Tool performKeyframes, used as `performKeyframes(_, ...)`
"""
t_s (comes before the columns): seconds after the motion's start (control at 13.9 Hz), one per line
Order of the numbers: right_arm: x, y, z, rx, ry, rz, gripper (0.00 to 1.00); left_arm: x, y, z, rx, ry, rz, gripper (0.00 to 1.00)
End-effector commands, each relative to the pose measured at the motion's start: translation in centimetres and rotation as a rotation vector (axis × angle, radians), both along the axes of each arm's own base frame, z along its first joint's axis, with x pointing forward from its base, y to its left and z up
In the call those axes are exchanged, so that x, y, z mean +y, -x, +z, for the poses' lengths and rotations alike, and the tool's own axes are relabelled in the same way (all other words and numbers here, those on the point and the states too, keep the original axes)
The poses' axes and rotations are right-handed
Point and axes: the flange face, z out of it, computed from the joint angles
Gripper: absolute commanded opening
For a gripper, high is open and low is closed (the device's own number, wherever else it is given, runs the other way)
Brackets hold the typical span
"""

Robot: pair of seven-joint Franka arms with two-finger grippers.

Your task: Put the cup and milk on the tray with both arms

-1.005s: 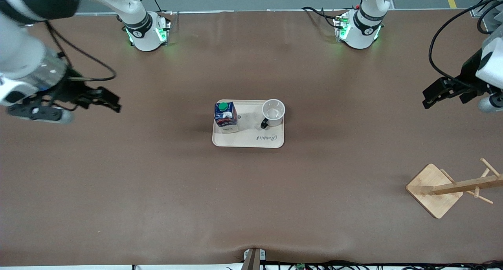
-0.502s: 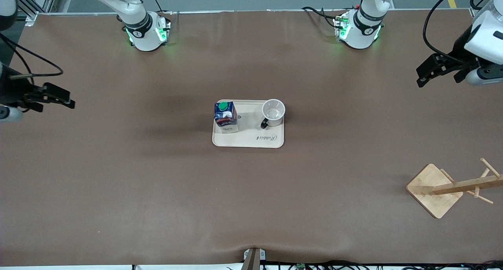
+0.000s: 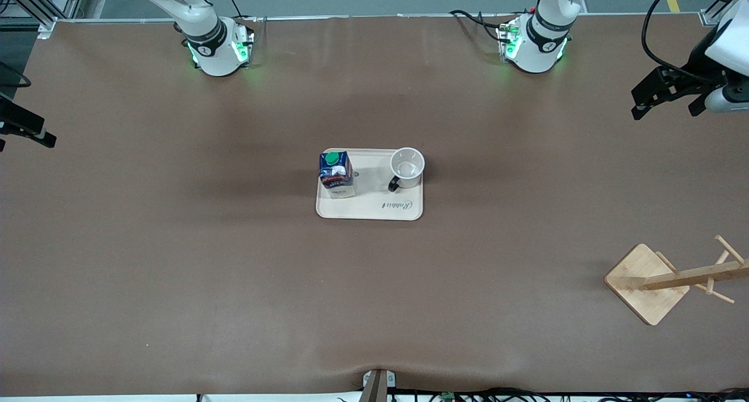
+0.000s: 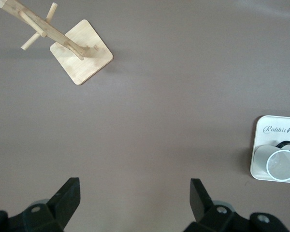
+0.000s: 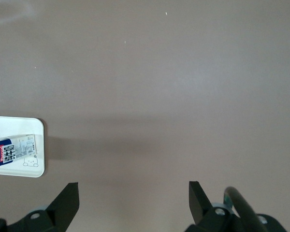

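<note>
Cream tray (image 3: 369, 210) lies long-side across the table, holding the upright milk (image 3: 336, 174) and cup (image 3: 406, 167), handle camera-ward. Left gripper (image 4: 133, 195) and right gripper (image 5: 133, 198) hover wide apart, empty, over the table ends.

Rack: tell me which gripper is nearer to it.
Left. The left gripper hangs open over the left arm's end of the table, the same end as the rack. The right gripper, also open, is over the right arm's end.
</note>
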Motion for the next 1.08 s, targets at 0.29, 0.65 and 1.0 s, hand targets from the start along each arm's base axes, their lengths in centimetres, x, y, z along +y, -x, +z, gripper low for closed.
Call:
performKeyframes(0.29,3.6,0.6,0.3,0.061,0.007,-0.21,1.0,0.5,0.0,0.1,0.0,0.011,-0.07,1.0)
performKeyframes(0.65,5.0,2.4,0.9,0.048,0.056,-0.177,1.0,0.5,0.2,0.3,0.012,0.012,-0.059,1.0)
performKeyframes(1.0,4.7,2.4,2.4,0.021,0.116,-0.231,1.0,0.3,0.4,0.2,0.031,0.011,-0.057,1.0)
